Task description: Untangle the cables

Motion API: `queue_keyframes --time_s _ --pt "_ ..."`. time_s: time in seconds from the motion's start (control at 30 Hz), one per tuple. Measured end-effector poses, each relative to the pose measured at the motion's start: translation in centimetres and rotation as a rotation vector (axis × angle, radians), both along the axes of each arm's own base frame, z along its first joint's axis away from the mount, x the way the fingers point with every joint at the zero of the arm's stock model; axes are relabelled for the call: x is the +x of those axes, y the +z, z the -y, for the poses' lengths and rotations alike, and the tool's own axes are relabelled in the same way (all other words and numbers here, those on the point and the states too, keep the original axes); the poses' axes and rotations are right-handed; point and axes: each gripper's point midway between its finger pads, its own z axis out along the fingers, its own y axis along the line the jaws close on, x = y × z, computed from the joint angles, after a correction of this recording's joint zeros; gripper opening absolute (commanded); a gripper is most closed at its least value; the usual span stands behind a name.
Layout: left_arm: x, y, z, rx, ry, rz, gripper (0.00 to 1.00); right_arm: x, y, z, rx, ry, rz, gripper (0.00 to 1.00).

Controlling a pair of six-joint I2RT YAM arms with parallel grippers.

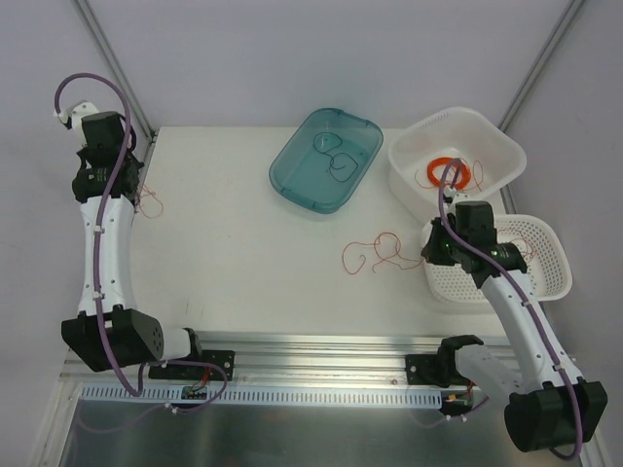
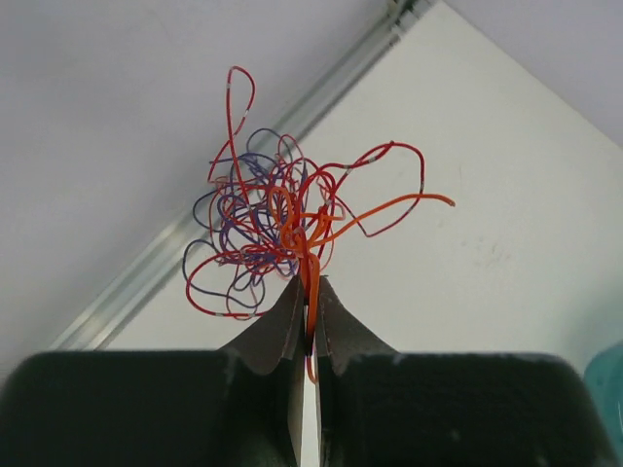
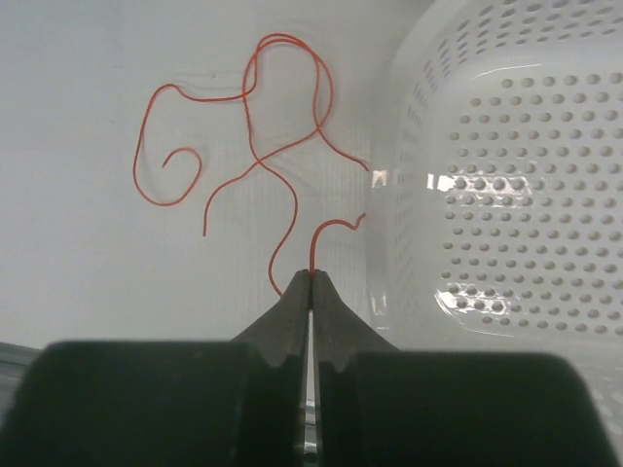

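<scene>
The cables form a curly wad (image 2: 265, 230) of thin red, orange and dark blue wires. My left gripper (image 2: 310, 284) is shut on orange strands at the wad's base and holds it above the table's far left corner. From above only a few red loops (image 1: 148, 201) show beside that gripper (image 1: 136, 187). A single long red cable (image 3: 255, 146) lies in loose curves on the table (image 1: 375, 255). My right gripper (image 3: 311, 273) is shut on it partway along, close to the perforated basket. In the top view that gripper (image 1: 429, 249) sits at the basket's left wall.
A teal tray (image 1: 282, 177) at the back centre holds a couple of dark wires (image 1: 337, 158). A white tub (image 1: 492, 131) at the back right holds a flat orange ring coil (image 1: 450, 172). The perforated white basket (image 1: 557, 255) stands at the right, its wall (image 3: 506, 195) close to my right fingers.
</scene>
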Motion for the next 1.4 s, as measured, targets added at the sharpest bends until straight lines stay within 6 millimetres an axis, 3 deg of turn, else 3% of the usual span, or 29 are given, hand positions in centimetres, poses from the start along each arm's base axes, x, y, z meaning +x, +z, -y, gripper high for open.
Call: queue_keyframes --time_s 0.17,0.33,0.47,0.5,0.57,0.6,0.63,0.67,0.77,0.87,1.07,1.4 --pt "-0.5 -4.6 5.1 -0.174 -0.187 -0.032 0.0 0.8 0.0 -2.7 0.094 0.08 -0.004 0.01" --pt "-2.1 -9.8 13.4 -0.322 -0.434 -0.124 0.0 0.6 -1.5 -6.8 0.104 0.215 -0.068 0.03" --pt "-5.0 -14.5 19.6 -0.425 -0.606 -0.244 0.05 1.0 -2.6 -9.9 0.068 0.297 -0.111 0.09" --pt "-5.8 -15.6 20.7 -0.45 -0.636 -0.27 0.08 1.3 -2.8 -10.7 0.058 0.31 -0.12 0.13" --pt "-7.3 -17.3 22.0 -0.487 -0.673 -0.307 0.28 1.9 -3.6 -11.6 0.034 0.317 -0.138 0.26" --pt "-8.0 -18.0 22.6 -0.509 -0.689 -0.315 0.35 2.2 -4.1 -11.9 0.022 0.315 -0.151 0.44" --pt "-8.7 -18.6 23.0 -0.528 -0.703 -0.323 0.54 2.4 -4.5 -12.2 0.018 0.311 -0.165 0.5" --pt "-9.3 -19.0 23.3 -0.533 -0.722 -0.329 0.62 2.5 -5.0 -12.4 0.006 0.312 -0.176 0.61" --pt "-10.9 -19.5 23.9 -0.555 -0.768 -0.309 0.87 2.5 -5.6 -12.6 -0.013 0.317 -0.187 0.79" --pt "-12.0 -18.8 23.9 -0.53 -0.822 -0.251 0.97 3.3 -4.9 -12.8 -0.024 0.305 -0.16 0.86" --pt "-13.6 -16.7 23.5 -0.428 -0.914 -0.084 0.99 6.2 -3.9 -12.7 -0.068 0.239 -0.089 0.89" --pt "-15.1 -16.0 22.1 -0.327 -0.906 0.058 0.99 10.4 -8.2 -11.7 -0.134 0.097 -0.143 0.88"
